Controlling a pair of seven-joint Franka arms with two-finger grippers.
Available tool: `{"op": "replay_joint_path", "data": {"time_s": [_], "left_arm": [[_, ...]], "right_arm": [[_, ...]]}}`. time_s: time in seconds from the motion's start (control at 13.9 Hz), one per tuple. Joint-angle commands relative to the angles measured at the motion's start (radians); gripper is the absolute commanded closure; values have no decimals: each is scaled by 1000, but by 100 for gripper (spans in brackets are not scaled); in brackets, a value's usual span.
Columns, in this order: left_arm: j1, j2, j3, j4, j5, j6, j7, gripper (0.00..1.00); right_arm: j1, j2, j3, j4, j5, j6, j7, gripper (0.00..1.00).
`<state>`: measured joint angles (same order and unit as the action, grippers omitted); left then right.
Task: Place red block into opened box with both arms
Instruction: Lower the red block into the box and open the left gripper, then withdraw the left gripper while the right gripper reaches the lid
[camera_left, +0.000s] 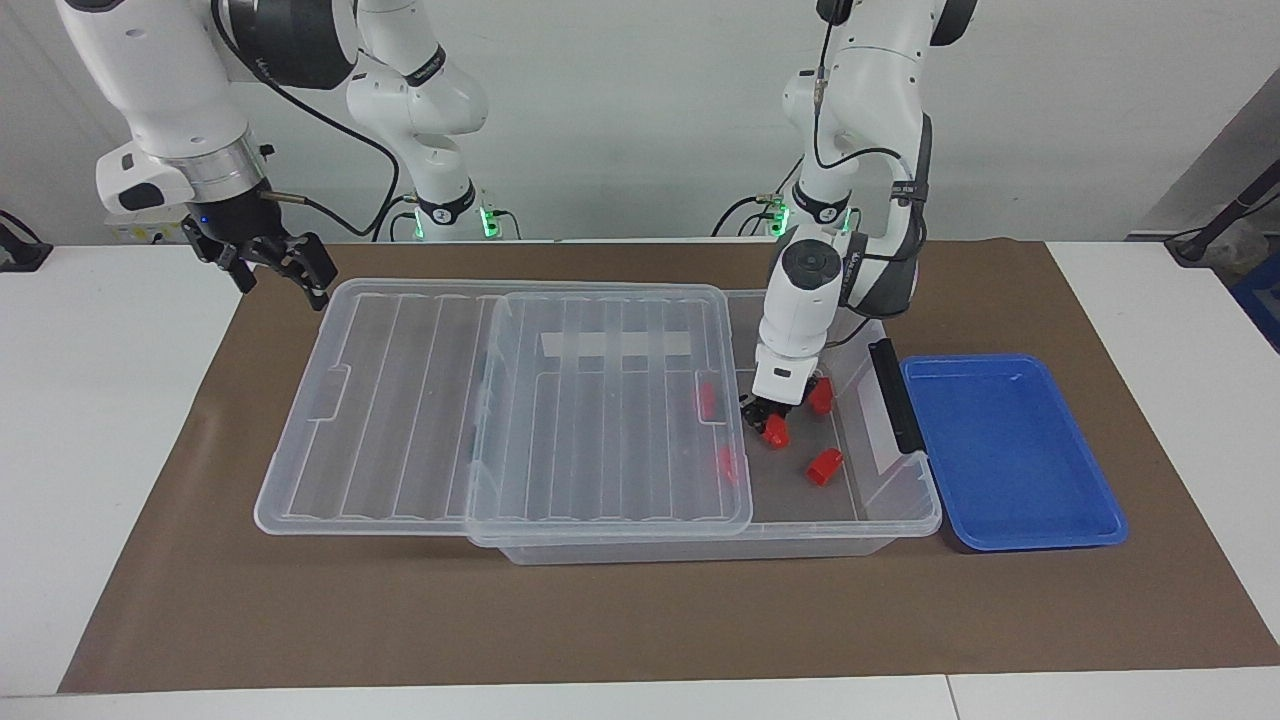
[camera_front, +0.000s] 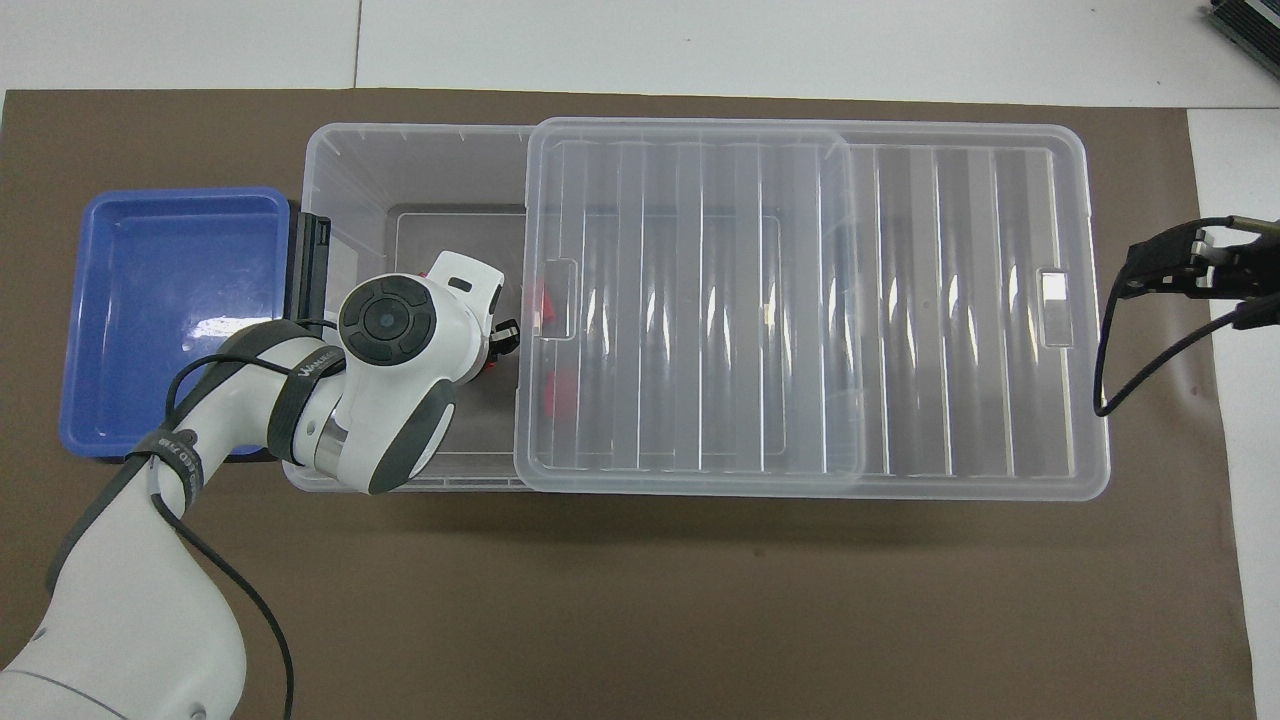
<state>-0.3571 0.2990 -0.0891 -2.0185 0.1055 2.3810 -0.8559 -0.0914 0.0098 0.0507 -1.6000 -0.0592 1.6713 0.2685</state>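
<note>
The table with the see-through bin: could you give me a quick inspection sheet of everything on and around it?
Surface: brown mat on a white table.
Job's things: clear box; lid slid toward the right arm's end, leaving the other end uncovered; loose red blocks inside.
Clutter: blue tray beside the box, nothing seen in it.
Grippers: left gripper inside the box, shut on a red block; right gripper open, waiting above the mat by the lid's end.
Cables: black cable hanging from the right gripper.
Surroundings: plain wall.
</note>
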Motion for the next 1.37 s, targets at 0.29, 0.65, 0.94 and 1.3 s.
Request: {"op": "replay_joint_path", "data": {"time_s": [0.29, 0.65, 0.94, 1.3], "left_arm": [[-5, 2, 12, 29, 22, -57, -3, 0], [55, -63, 14, 249, 10, -398, 30, 0], [174, -109, 18, 469, 10, -740, 398, 0], [381, -222, 22, 439, 13, -787, 815, 0]], "right_arm": [[-85, 30, 5, -93, 18, 221, -86, 16], [-139, 42, 3, -198, 16, 342, -176, 100], [-143, 49, 3, -285, 15, 469, -238, 100], [-110, 33, 6, -314, 16, 429, -250, 100]]}}
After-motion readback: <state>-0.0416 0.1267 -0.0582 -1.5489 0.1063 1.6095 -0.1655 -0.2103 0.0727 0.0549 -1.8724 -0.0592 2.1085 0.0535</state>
